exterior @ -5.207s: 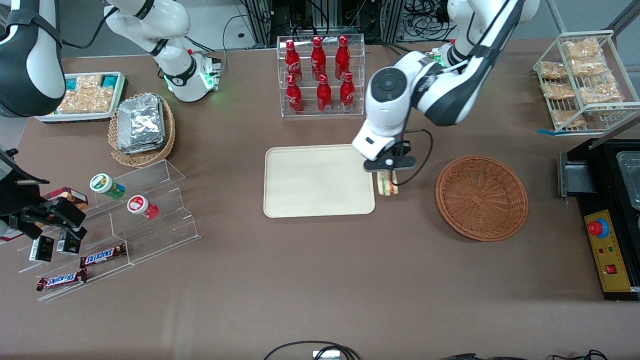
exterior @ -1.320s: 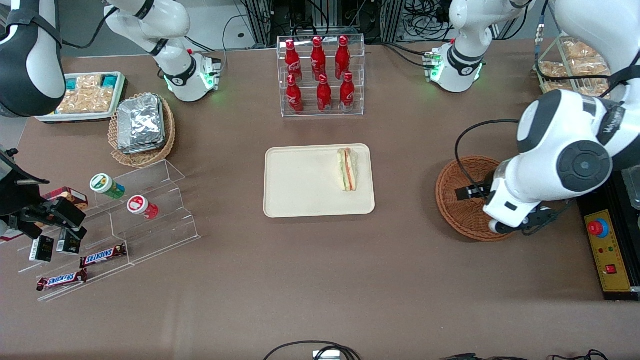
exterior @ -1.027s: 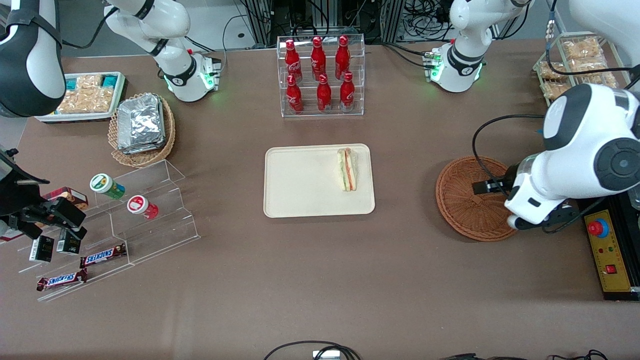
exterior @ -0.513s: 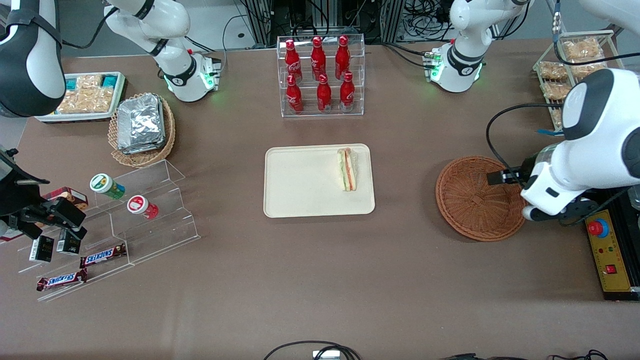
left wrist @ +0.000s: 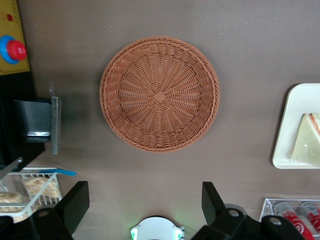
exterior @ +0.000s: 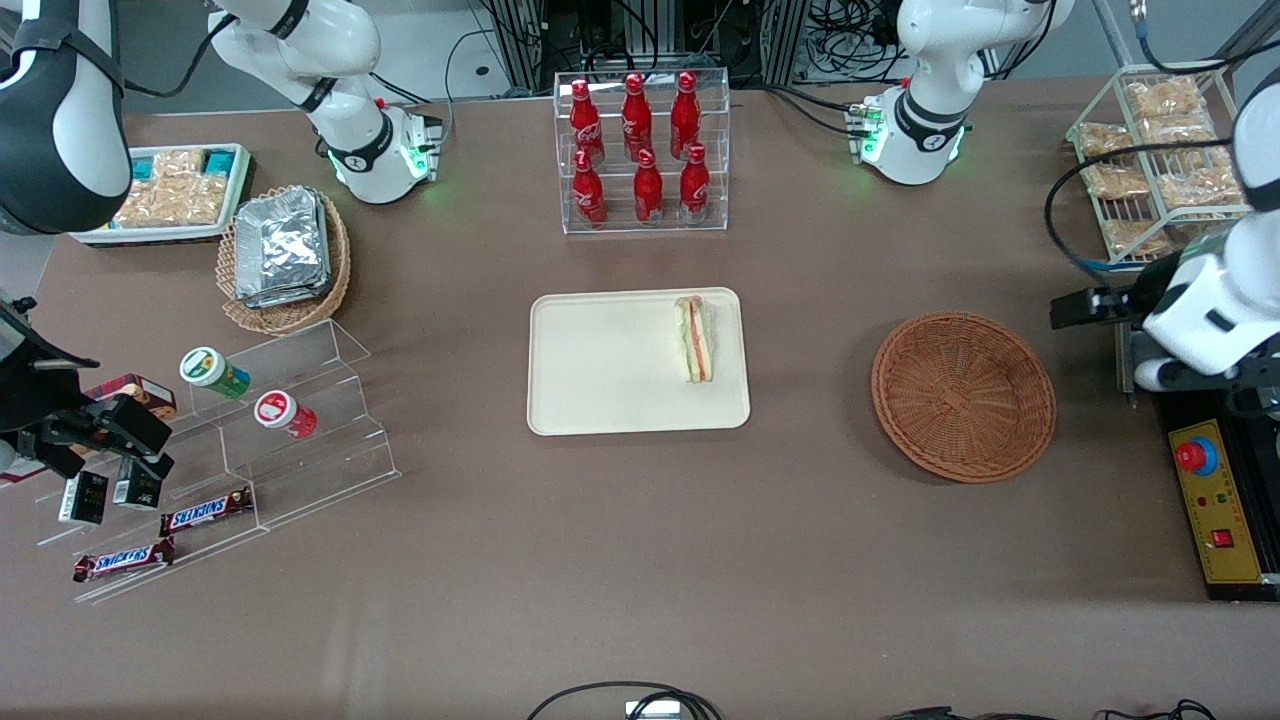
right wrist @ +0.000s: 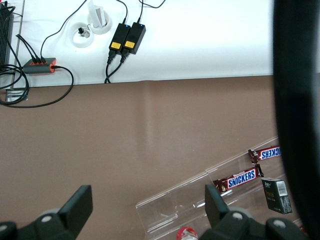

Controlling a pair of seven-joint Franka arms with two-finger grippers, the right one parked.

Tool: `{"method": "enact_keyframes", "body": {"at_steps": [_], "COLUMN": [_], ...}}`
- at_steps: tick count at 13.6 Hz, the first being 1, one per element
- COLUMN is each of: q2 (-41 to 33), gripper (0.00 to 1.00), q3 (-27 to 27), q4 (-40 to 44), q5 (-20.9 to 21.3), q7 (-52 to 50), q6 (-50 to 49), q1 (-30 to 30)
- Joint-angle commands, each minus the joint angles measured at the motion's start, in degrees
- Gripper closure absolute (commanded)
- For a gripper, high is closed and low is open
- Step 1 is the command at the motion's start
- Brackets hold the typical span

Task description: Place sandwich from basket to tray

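The sandwich (exterior: 696, 338), a wrapped wedge with green, orange and red layers, lies on the cream tray (exterior: 610, 380), by the tray's edge that faces the basket. The reddish-brown wicker basket (exterior: 963, 395) holds nothing. My left gripper (left wrist: 144, 205) is open and empty, fingers wide apart. It hangs high above the table, off the basket's rim toward the working arm's end. Its hand (exterior: 1195, 315) shows in the front view over the black box. The left wrist view looks down on the basket (left wrist: 159, 93), a tray corner (left wrist: 295, 115) and the sandwich (left wrist: 307, 145).
A clear rack of red bottles (exterior: 642, 150) stands farther from the camera than the tray. A wire rack of snack packets (exterior: 1165, 160) and a black box with a red button (exterior: 1197, 456) are at the working arm's end. A tan basket of foil packets (exterior: 285, 258) and acrylic steps (exterior: 290, 420) lie toward the parked arm's end.
Five seconds ago the gripper held the sandwich at the tray's edge; it now lies on the tray. Over the last second the empty gripper moved from the basket toward the working arm's end.
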Motion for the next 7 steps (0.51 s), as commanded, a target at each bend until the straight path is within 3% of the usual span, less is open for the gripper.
{"method": "enact_keyframes", "body": {"at_steps": [1, 7], "q2": [-5.5, -10.2], "gripper": [0.01, 0.01], "q3": [1.4, 1.4], "q4": [-2.7, -3.4], "q5": [-1.0, -1.0], "q7": [2.6, 2.1], "q6": [-1.1, -3.0], "q1": [-1.1, -3.8]}}
